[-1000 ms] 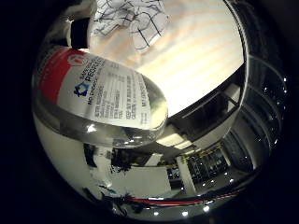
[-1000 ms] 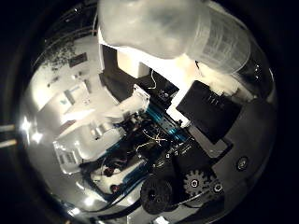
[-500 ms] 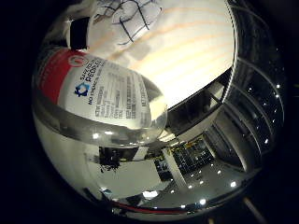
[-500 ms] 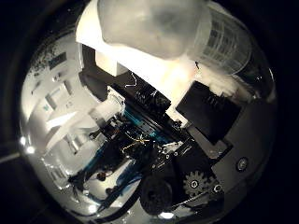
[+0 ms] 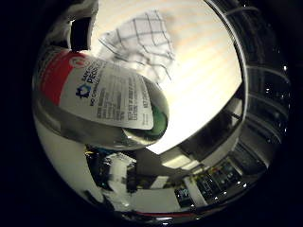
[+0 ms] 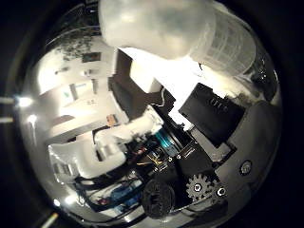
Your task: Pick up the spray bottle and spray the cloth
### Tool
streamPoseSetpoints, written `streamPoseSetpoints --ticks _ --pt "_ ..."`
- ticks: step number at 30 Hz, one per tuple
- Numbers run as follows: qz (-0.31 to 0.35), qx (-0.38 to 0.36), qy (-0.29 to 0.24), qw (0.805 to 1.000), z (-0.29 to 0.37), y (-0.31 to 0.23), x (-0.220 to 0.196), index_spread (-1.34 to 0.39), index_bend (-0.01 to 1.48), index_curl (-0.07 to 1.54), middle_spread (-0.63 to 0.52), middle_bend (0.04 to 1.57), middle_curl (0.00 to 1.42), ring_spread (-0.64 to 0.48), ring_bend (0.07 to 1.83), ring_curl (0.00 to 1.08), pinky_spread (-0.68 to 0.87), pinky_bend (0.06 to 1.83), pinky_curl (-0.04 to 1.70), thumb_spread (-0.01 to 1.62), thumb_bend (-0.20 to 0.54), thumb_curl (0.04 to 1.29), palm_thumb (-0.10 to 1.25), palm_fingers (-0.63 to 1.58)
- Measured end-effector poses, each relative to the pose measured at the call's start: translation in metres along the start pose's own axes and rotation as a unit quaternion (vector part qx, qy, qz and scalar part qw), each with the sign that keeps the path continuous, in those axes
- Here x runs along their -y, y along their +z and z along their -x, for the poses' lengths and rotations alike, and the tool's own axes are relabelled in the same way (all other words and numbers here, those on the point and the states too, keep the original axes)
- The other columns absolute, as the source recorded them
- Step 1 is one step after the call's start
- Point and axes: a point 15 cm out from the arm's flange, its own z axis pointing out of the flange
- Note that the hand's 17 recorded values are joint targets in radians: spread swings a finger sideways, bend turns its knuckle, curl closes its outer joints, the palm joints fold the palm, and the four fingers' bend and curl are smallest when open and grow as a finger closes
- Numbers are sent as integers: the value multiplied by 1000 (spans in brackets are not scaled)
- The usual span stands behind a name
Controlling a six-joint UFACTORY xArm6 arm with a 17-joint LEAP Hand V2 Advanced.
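The spray bottle (image 5: 99, 95) is a clear bottle with a red, white and blue label, and it lies close against my palm in the little finger side view. In the thumb side view its pale translucent body (image 6: 161, 33) is also close. My right hand (image 6: 214, 123) shows as black and geared finger parts curled beside the bottle, and it holds the bottle above the table. The cloth (image 5: 142, 47) is white with dark check lines and lies crumpled on the pale table (image 5: 204, 85), beyond the bottle and away from it.
The table's edge runs past the cloth, with dark room furniture and lights (image 5: 218, 175) beyond it. White and teal parts of the arm (image 6: 104, 157) fill the middle of the thumb side view.
The camera has turned with the hand. More of the cloth and table now show beyond the bottle. The bottle keeps its place against the palm.
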Motion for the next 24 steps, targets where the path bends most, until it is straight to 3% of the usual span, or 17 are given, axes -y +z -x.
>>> streamPoseSetpoints --ticks 7,14,24 --pt "-79 127 -38 988 48 11 48 -222 1084 791 -79 1360 590 -159 1492 581 -212 1046 1203 603 -25 867 977 1194" --pt "-149 264 -54 951 74 30 93 -223 1095 794 -72 1357 593 -159 1490 581 -213 1044 1204 596 -23 868 972 1197" --pt "-204 348 -47 914 60 68 127 -215 1108 797 -70 1356 595 -158 1488 577 -214 1038 1201 585 -23 873 967 1195"
